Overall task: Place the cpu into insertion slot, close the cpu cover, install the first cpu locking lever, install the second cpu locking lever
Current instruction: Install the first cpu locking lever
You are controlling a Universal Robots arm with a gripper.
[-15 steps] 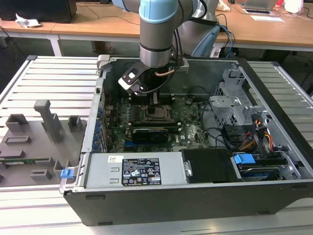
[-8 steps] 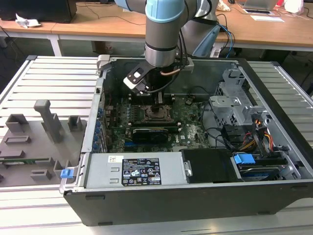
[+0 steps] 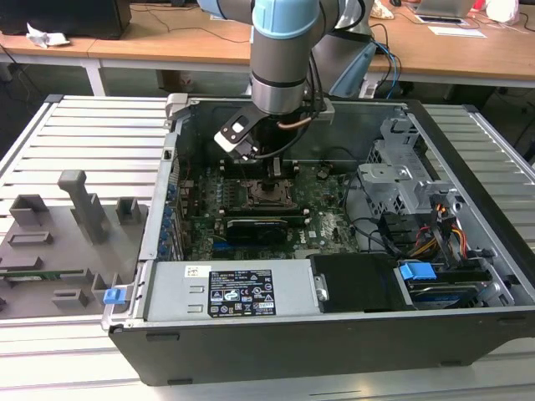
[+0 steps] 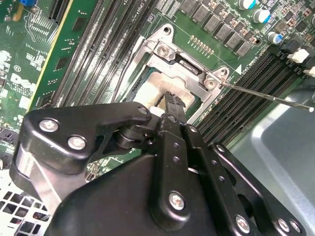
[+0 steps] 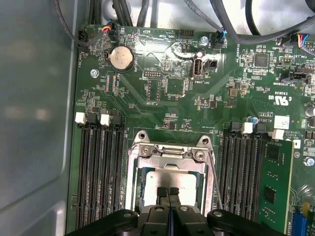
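In both wrist views my gripper (image 5: 168,195) (image 4: 171,100) is shut, its black fingertips together and pointing down at the cpu (image 5: 170,180) (image 4: 147,91). The cpu's dull silver top shows through the window of the cpu cover (image 5: 134,184) (image 4: 189,73), which lies flat around it. The insertion slot (image 3: 269,196) is under them, mostly hidden. One thin wire locking lever (image 5: 215,177) (image 4: 266,96) runs along the socket's side, its free end sticking out past the frame. In the exterior view the gripper (image 3: 274,170) hangs straight above the socket inside the computer case.
Long black memory slots (image 5: 98,167) flank the socket, with a green card (image 5: 275,182) beyond them. A round coin battery (image 5: 120,57) and cables (image 5: 256,29) lie further off. The case holds a drive cage (image 3: 401,171) and power supply (image 3: 234,288); a grey fixture tray (image 3: 58,242) stands outside.
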